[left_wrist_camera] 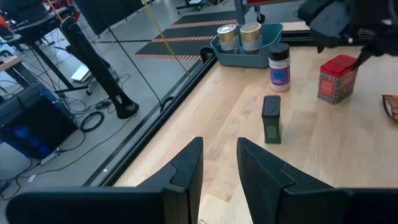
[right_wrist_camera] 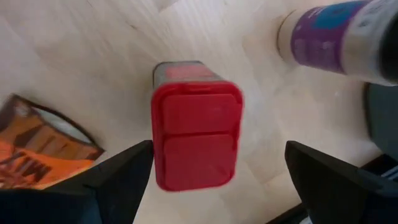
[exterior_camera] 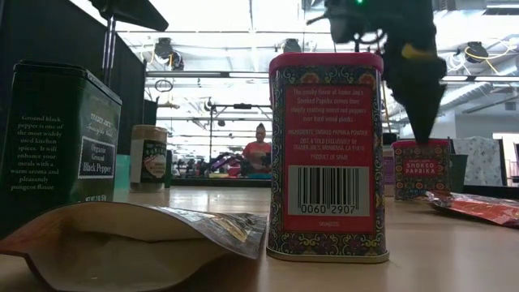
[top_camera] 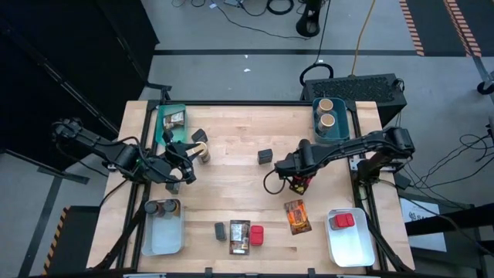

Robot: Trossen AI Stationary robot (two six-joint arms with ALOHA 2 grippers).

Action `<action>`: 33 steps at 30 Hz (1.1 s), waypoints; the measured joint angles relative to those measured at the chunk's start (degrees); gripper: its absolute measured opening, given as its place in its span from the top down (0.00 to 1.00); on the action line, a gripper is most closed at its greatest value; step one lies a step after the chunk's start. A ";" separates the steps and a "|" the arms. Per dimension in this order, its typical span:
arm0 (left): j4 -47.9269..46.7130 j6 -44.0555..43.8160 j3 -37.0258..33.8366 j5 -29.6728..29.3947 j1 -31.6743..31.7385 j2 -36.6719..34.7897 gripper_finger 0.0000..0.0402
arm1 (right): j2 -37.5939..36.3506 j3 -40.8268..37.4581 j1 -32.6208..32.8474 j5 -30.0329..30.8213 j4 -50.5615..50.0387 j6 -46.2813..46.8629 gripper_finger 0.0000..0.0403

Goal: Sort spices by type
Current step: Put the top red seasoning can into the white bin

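We see the right gripper (right_wrist_camera: pixel 211 171) poised directly above a red squarish tin (right_wrist_camera: pixel 196 134), its 2 fingers spread wide on either side of the red lid and touching neither side, so the tin stands released on the wooden surface (top_camera: pixel 231 185) near the middle-right. Just beside that tin lie an orange printed packet (right_wrist_camera: pixel 37 152) and a jar with a purple label (right_wrist_camera: pixel 342 37). We find the left gripper (left_wrist_camera: pixel 219 163) at the surface's left side, its fingers drawn close with a narrow gap and nothing between them. A dark green pepper tin (left_wrist_camera: pixel 272 118) stands apart near the centre. 2 tan round cylinders (top_camera: pixel 326 112) sit in the teal bin (top_camera: pixel 342 133) at the far right corner, and another red tin (top_camera: pixel 343 221) lies in the clear-white bin (top_camera: pixel 351 247) at the near right. Along the near edge, a brown packet (top_camera: pixel 239 236) rests between a dark tin (top_camera: pixel 221 230) and a red tin (top_camera: pixel 256 235).
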 joint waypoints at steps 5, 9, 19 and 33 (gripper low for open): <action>0.04 0.02 0.00 0.01 0.00 0.00 0.75 | 0.00 -5.63 -0.03 0.06 6.12 -1.20 0.13; 0.07 0.01 0.00 0.01 0.00 0.00 0.75 | 0.00 -7.78 -0.03 0.02 7.63 -1.77 0.17; 0.08 0.07 0.00 -0.25 0.00 0.00 0.75 | -0.07 -7.92 0.01 -3.02 8.43 -1.67 0.52; 0.29 0.02 -0.02 -0.45 0.02 0.02 0.75 | -2.00 4.97 1.12 0.83 -4.78 -3.79 0.53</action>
